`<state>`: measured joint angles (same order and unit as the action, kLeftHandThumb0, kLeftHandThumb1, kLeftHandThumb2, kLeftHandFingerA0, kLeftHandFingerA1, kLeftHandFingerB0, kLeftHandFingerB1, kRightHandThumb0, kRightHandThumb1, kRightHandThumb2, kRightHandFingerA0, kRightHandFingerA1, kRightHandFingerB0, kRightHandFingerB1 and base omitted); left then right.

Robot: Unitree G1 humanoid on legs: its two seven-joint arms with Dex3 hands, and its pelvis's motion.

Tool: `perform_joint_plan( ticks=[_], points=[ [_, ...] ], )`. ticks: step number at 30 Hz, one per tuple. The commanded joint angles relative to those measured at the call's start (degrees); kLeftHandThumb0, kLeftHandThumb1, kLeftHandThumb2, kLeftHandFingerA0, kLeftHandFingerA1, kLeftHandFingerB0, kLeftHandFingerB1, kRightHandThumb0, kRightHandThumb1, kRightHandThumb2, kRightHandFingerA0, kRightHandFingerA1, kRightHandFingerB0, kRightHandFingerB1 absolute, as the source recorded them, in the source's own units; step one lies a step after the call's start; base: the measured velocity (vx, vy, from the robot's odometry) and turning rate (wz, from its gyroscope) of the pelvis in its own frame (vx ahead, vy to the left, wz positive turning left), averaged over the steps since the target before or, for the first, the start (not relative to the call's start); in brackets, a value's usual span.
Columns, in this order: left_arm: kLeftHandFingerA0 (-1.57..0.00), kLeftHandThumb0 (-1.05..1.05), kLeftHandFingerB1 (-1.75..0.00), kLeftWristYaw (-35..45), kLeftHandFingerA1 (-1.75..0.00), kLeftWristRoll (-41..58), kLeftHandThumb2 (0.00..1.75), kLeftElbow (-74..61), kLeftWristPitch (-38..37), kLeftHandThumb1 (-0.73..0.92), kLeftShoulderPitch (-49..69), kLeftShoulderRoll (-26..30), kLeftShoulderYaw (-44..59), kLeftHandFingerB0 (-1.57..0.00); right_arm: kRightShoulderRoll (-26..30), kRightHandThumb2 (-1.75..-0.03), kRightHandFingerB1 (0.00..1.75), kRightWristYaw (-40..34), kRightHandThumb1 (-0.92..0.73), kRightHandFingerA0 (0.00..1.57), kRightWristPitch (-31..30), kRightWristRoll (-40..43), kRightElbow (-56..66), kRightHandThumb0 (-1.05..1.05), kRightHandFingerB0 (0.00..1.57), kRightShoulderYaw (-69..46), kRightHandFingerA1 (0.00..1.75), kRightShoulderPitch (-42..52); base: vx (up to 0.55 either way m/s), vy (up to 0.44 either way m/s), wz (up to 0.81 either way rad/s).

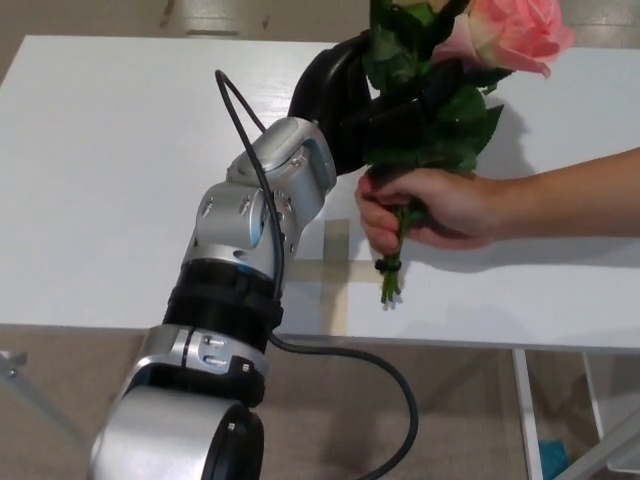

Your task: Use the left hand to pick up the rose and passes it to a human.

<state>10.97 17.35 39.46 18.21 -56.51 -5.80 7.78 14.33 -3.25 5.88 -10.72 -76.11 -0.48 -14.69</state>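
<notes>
I have my left hand (372, 110) clenched around the rose (455, 70) among its leaves, bloom up — leaving the lower stem free, where the person's hand (425, 205) grips just below mine.

Left hand (365, 105) clamped on rose (455, 70) above white table (100, 180); person's hand (425, 205) to its right, gripping stems just below.

Rose (510, 30) bloom cut by top edge; left hand (345, 95) fingers buried in leaves.
</notes>
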Motion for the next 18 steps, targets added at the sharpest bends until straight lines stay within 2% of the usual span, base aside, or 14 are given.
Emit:
perform_joint_plan(
  ticks=[1, 6, 7, 11, 12, 16, 17, 18],
  points=[
    [-0.98, -0.15, -0.85, 1.57, -1.50, 1.31, 0.67, 0.68, -0.44, 0.82, 2.22, -2.45, 0.17, -0.86, -0.33, -0.62, 0.39, 0.28, -0.72, 0.65, 0.04, -0.11, -0.21, -0.36, 0.55, 0.11, 0.42, 0.42, 0.00, 0.000, 0.00],
    [-0.97, -0.14, -0.85, 1.27, -1.50, 1.02, 0.67, 0.11, -0.42, 0.82, 2.70, -2.17, -0.66, -0.86, -0.28, -0.62, 0.39, 0.34, -0.72, 0.65, 0.05, -0.19, -0.21, -0.36, 0.54, 0.26, 0.42, 0.51, 0.00, 0.000, 0.00],
    [-0.95, -0.16, -0.69, 1.41, -1.38, 0.85, 0.66, -0.21, -0.31, 0.82, 2.86, -2.02, -1.08, -0.86, -0.29, -0.62, 0.39, 0.30, -0.72, 0.65, 0.09, -0.18, -0.19, -0.36, 0.54, 0.25, 0.42, 0.55, 0.00, 0.000, 0.00],
    [-0.95, -0.16, -0.69, 1.37, -1.38, 1.00, 0.66, -0.47, -0.27, 0.82, 3.01, -1.86, -1.51, -0.86, -0.30, -0.62, 0.39, 0.28, -0.72, 0.65, 0.10, -0.16, -0.18, -0.36, 0.54, 0.26, 0.42, 0.56, 0.00, 0.000, 0.00],
    [0.00, -0.51, -0.13, 11.35, -0.20, -0.51, 0.56, 0.03, 3.00, 0.53, 2.36, 2.68, -6.03, 0.00, -0.32, -0.62, 0.39, 0.36, -0.72, 0.65, 0.21, -0.18, -0.22, -0.36, 0.54, 0.29, 0.42, 0.68, 0.00, 0.000, 0.00],
    [0.00, -0.51, -0.13, 12.59, -0.20, 0.07, 0.56, 0.12, 3.32, 0.53, 2.29, 3.66, -7.32, 0.00, -0.32, -0.62, 0.39, 0.37, -0.72, 0.65, 0.22, -0.18, -0.23, -0.36, 0.54, 0.29, 0.42, 0.69, 0.00, 0.000, 0.00],
    [0.00, -0.75, -0.01, 16.64, 0.00, -0.33, 0.56, 0.01, 4.99, 0.47, 1.52, 6.05, -9.14, 0.00, -0.34, -0.62, 0.39, 0.44, -0.72, 0.65, 0.16, -0.24, -0.24, -0.36, 0.54, 0.37, 0.42, 0.67, 0.00, 0.000, 0.00],
    [0.00, -0.75, -0.01, 18.43, 0.00, -0.41, 0.56, -0.03, 5.71, 0.47, 1.18, 7.13, -10.02, 0.00, -0.35, -0.62, 0.39, 0.47, -0.72, 0.65, 0.13, -0.27, -0.25, -0.36, 0.54, 0.41, 0.42, 0.66, 0.00, 0.000, 0.00]
  ],
)
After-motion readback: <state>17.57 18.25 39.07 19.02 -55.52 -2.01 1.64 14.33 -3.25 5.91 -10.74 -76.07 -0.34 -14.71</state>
